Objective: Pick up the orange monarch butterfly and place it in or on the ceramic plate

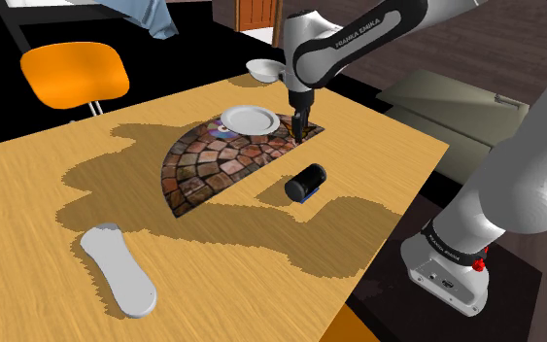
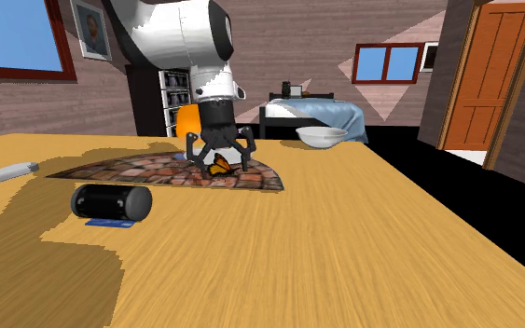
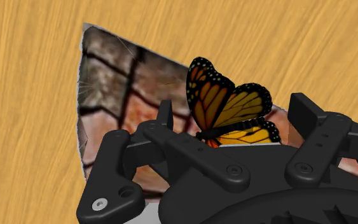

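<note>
The plate [image 1: 250, 119] lies on the mat [image 1: 203, 165], near the butterfly [image 3: 231, 111] at the mat's corner. The arm [image 1: 329, 49] points down; fingers [image 2: 192, 149] stand wide, straddling the butterfly.

The butterfly [image 3: 231, 111] is sitting on one pointed corner of the stone-patterned mat [image 1: 213, 165]. Its orange wings, veined in black and rimmed in black with white dots, are standing raised and half spread. The plate [image 1: 250, 119], white, round and shallow, is lying flat at the same mat's curved edge, near that corner but apart from the butterfly.
</note>
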{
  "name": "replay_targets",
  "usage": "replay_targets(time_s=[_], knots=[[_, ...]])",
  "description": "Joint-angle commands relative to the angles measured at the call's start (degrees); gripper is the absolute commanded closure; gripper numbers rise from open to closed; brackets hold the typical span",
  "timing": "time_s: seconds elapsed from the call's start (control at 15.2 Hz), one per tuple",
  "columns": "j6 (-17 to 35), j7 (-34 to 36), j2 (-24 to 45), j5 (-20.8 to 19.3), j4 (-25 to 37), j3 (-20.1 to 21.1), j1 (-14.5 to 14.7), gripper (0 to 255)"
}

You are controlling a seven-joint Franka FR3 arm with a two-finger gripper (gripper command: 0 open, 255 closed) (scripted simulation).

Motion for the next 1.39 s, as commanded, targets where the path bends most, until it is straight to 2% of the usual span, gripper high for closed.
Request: replay_targets(time_s=[0.0, 0.46, 0.53, 1.12, 1.32], knots=[[0.9, 0.1, 0.4, -0.1, -0.5, 0.0, 0.0, 0], [0.9, 0.1, 0.4, -0.1, -0.5, 0.0, 0.0, 0], [0.9, 0.1, 0.4, -0.1, -0.5, 0.0, 0.0, 255], [0.9, 0.1, 0.4, -0.1, -0.5, 0.0, 0.0, 255], [-1.3, -0.2, -1.0, 0.1, 0.3, 0.0, 0.0, 255]])
